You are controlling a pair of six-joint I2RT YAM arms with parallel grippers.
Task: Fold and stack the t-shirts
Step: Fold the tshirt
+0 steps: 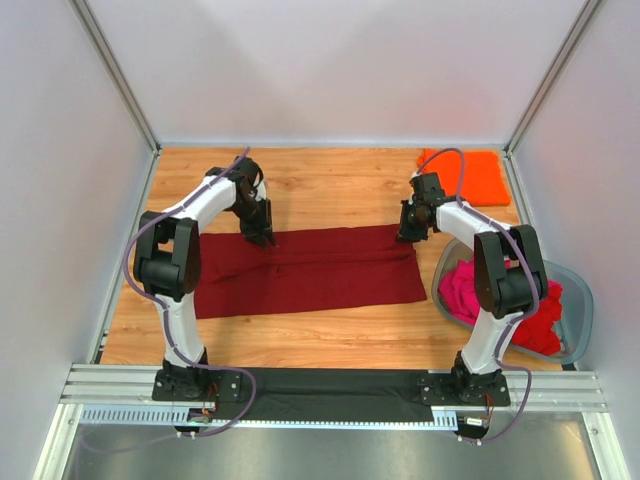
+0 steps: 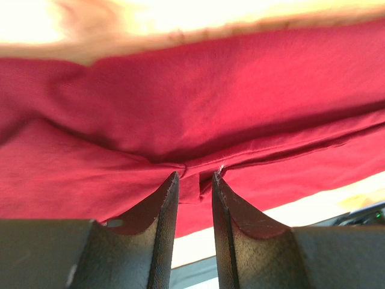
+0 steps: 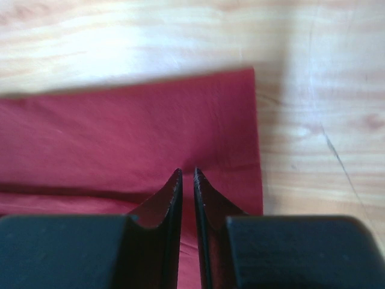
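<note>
Top external view: the dark maroon t-shirt lies folded into a long band across the wooden table. The left gripper is released at the shirt's far edge. The right gripper, parted only a slit, grasps cloth near the far right corner.

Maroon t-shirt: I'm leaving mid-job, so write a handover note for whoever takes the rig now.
Left hand: slightly open over a fold near the maroon t-shirt's far edge, nothing clamped.
Right hand: closed on its far right corner.
Done: orange t-shirt folded, far right; maroon folded into a long strip.
Left: finish and stack maroon; pink t-shirt and red t-shirt wait in the tub.
</note>
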